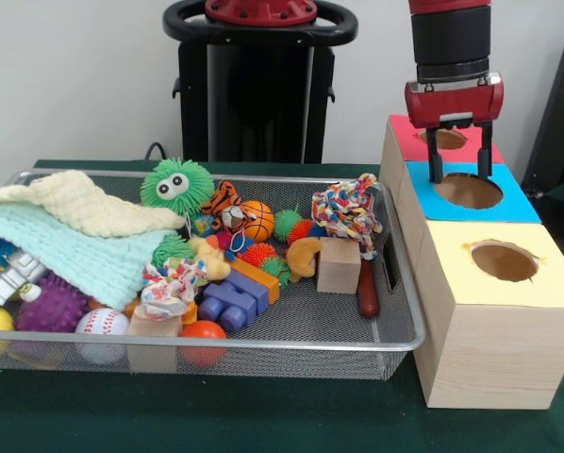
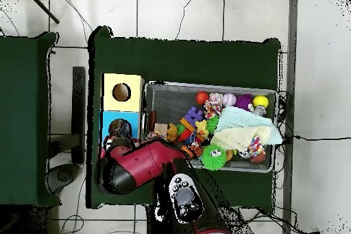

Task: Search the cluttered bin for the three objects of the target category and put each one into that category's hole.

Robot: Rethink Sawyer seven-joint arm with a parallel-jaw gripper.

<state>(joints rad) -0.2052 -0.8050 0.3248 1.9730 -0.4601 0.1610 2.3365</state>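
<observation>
The cluttered bin (image 1: 216, 342), a shallow wire mesh basket, fills the left of the front view and also shows in the overhead view (image 2: 212, 84). It holds a green fuzzy ball with eyes (image 1: 175, 184), a small basketball (image 1: 257, 220), a rope toy (image 1: 346, 212), a wooden block (image 1: 339, 265), a blue brick (image 1: 227, 304) and a baseball (image 1: 102, 324). My gripper (image 1: 459, 162) hangs just above the hole of the blue-topped box (image 1: 518, 203). It is open and empty, well to the right of the bin.
Three wooden boxes stand in a row right of the bin: a red-topped box (image 1: 409, 142), the blue one, and a yellow-topped box (image 1: 546, 283), each with a round hole. A cream cloth (image 1: 84, 203) and a mint cloth (image 1: 74, 245) cover the bin's left part. In the overhead view my arm (image 2: 147, 162) hides the red box.
</observation>
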